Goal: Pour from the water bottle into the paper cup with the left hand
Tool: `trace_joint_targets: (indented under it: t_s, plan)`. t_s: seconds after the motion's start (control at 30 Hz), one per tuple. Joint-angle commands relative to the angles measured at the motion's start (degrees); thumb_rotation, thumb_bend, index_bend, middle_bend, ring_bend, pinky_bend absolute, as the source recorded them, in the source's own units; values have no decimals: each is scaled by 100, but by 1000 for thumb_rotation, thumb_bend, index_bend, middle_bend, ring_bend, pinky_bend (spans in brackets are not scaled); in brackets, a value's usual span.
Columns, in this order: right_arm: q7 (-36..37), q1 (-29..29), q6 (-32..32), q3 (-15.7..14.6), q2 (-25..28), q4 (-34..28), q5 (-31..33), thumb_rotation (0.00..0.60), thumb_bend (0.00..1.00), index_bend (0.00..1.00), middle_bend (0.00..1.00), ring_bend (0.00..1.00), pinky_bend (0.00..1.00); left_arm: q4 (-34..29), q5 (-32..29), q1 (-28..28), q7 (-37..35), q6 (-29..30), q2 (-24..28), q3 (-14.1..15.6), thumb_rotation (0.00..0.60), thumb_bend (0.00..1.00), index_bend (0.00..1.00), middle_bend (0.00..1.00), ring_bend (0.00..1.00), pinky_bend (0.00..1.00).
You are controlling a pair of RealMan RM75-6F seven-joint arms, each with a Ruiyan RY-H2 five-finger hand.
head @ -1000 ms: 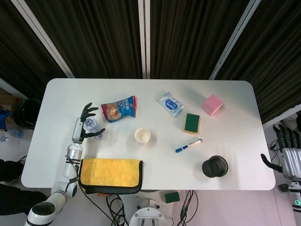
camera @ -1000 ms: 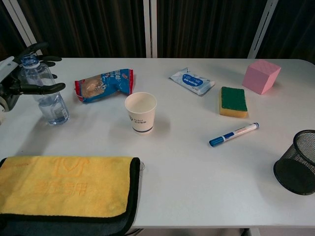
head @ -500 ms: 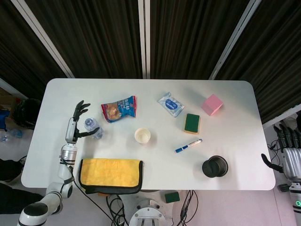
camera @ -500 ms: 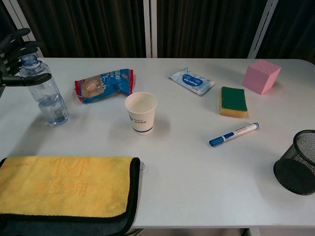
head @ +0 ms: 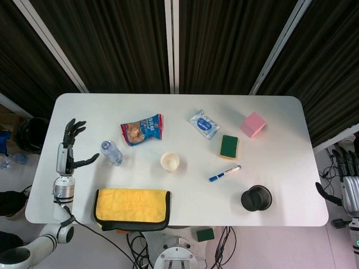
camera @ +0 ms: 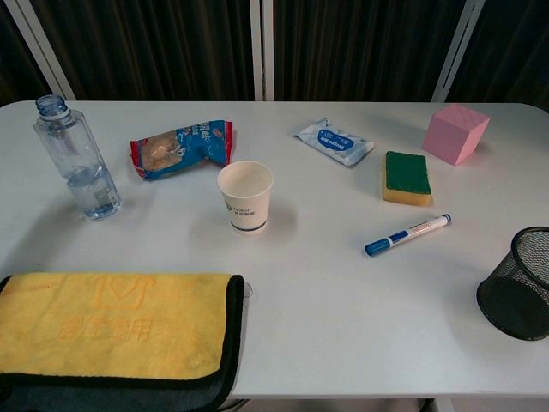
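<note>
A clear, uncapped water bottle (head: 111, 152) (camera: 78, 160) stands upright at the table's left side with a little water in its base. The white paper cup (head: 169, 162) (camera: 245, 196) stands upright to its right, near the table's middle. My left hand (head: 67, 152) hovers to the left of the bottle, apart from it, fingers spread and empty; the chest view does not show it. My right hand (head: 349, 178) hangs past the table's right edge, fingers apart, holding nothing.
A snack bag (head: 142, 129) lies behind the bottle and cup. A folded yellow towel (head: 132, 207) covers the front left edge. A wipes pack (head: 204, 124), green sponge (head: 229, 146), pink cube (head: 252, 124), blue marker (head: 224, 173) and black mesh cup (head: 256, 198) occupy the right half.
My left hand has let go of the bottle and drawn away to the left, out of the chest view. The bottle stays standing where it was.
</note>
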Motion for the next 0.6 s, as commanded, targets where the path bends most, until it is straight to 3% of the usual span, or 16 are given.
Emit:
trace_joint_targets:
  t_s: [0.03,0.13,0.2,0.37,0.47,0.6]
  plan:
    - [20,-14,7,-5,-10,32,8,513,238,0,0,0,0,-915,421,326,1016,114,1027,470,447,0,117,168,94,196]
    - [16,-31,-7,-32,1,90,4,512,238,0,0,0,0,-1906,666,526,2991,-67,2085,896,455,0,143,165,96,210]
    - [27,-34,-36,-69,-1,143,-23,512,238,0,0,0,0,-2510,623,686,4192,30,2503,930,459,0,141,150,82,209]
    - [66,-70,-124,-177,-81,376,-42,513,237,0,0,0,0,-3357,643,1172,6911,316,3156,1198,352,0,86,108,52,190]
    - [55,-88,-206,-238,-122,491,-23,514,236,0,0,0,0,-3680,667,1355,7971,167,3358,1444,349,0,32,61,27,183]
    - [-145,-85,-290,-286,-199,620,-3,512,235,0,0,0,0,-4023,526,1429,8569,-203,3520,1569,348,0,6,43,14,159]
